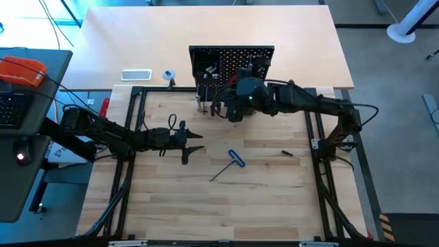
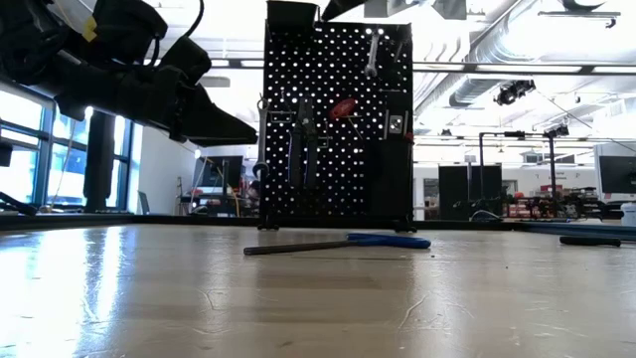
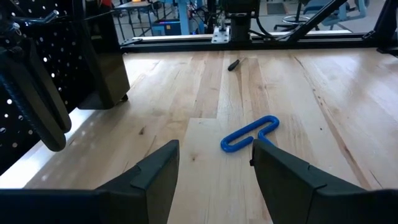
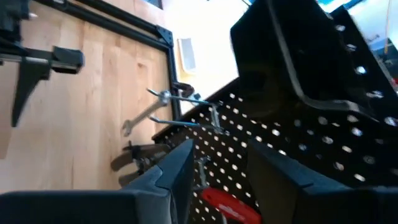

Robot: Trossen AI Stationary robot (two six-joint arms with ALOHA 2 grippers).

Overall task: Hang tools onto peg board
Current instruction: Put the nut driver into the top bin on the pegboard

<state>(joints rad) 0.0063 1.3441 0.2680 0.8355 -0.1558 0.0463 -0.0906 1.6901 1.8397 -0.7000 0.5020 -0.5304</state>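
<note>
The blue-handled T hex key (image 1: 232, 165) lies mid-worktop, light, stiff, best gripped at its handle. Left gripper (image 3: 214, 168) hovers near, jaws apart, empty; right gripper (image 4: 217, 165), jaws apart, faces the peg board (image 2: 338, 124).

Two dark, six-joint arms make up the robot. The left arm (image 1: 116, 135) is matte black, built of slim tubular links with thicker joint housings, and a black cable loops up near its wrist. The right arm (image 1: 309, 101) is equally black, with a bulky rounded wrist housing carrying a small green light. Each arm ends in a gripper with two flat, wedge-shaped black fingers (image 3: 155, 177); those of the right arm (image 4: 171, 174) show the same angular, faceted profile and dull plastic finish, without visible markings.
</note>
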